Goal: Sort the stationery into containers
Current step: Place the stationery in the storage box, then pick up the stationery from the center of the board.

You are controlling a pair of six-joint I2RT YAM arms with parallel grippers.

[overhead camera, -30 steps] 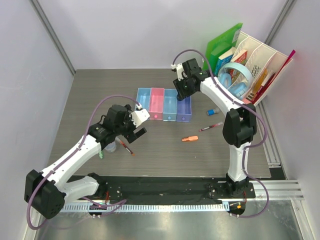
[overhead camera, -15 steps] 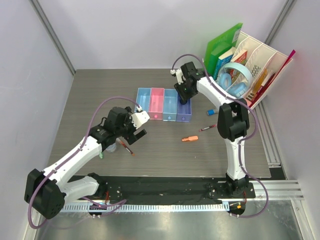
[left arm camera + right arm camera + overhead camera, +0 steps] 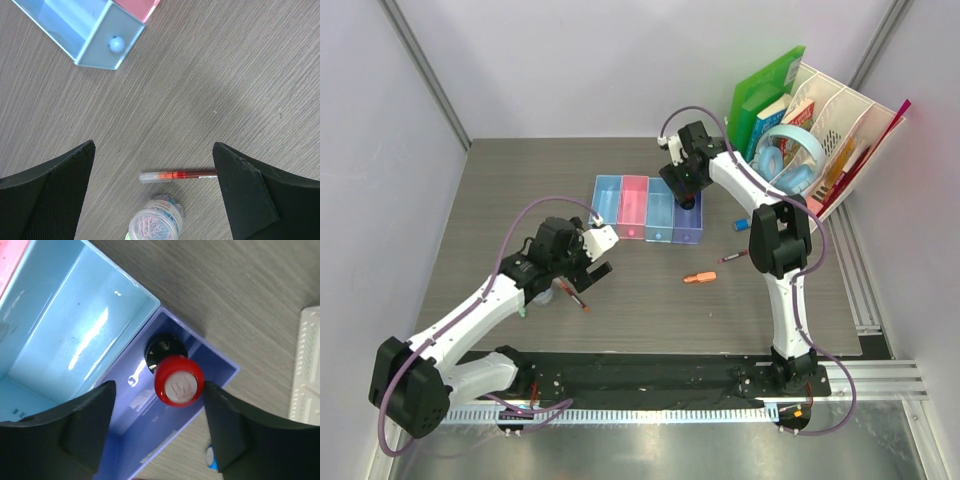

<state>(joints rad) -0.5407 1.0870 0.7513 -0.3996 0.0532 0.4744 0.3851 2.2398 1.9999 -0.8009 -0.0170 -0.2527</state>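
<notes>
Purple-blue tray (image 3: 145, 437), far corner: a red-capped piece (image 3: 178, 380) with a dark body sits directly under your right gripper (image 3: 159, 400), between the two fingers with a gap on the left side only, the cap right up against the right-hand finger. The fingers are spread, so the grip is released. The light blue tray (image 3: 75, 335) lies just to this claw's left. A blue-capped bit (image 3: 211, 456) lies on the table past the right-hand finger, outside the tray.

Left gripper (image 3: 154, 147): also spread wide, holding nothing. A red pen (image 3: 177, 175) lies flat on the table (image 3: 240, 75), just short of the gap between the fingers, one end running under the right-hand finger. A clear jar of paper clips (image 3: 156, 224) stands just beside the pen; contact cannot be told.

Judgement: the right arm's drop looks finished, and the left arm is holding still.

Next move:
- The pen lies along the closing line, so turn the wrist about a quarter.
- Then lower the fingers to straddle the barrel.
- Keep clear of the jar.

An orange piece (image 3: 698, 278) and a second pen (image 3: 730, 258) remain, well apart from both claws.
</notes>
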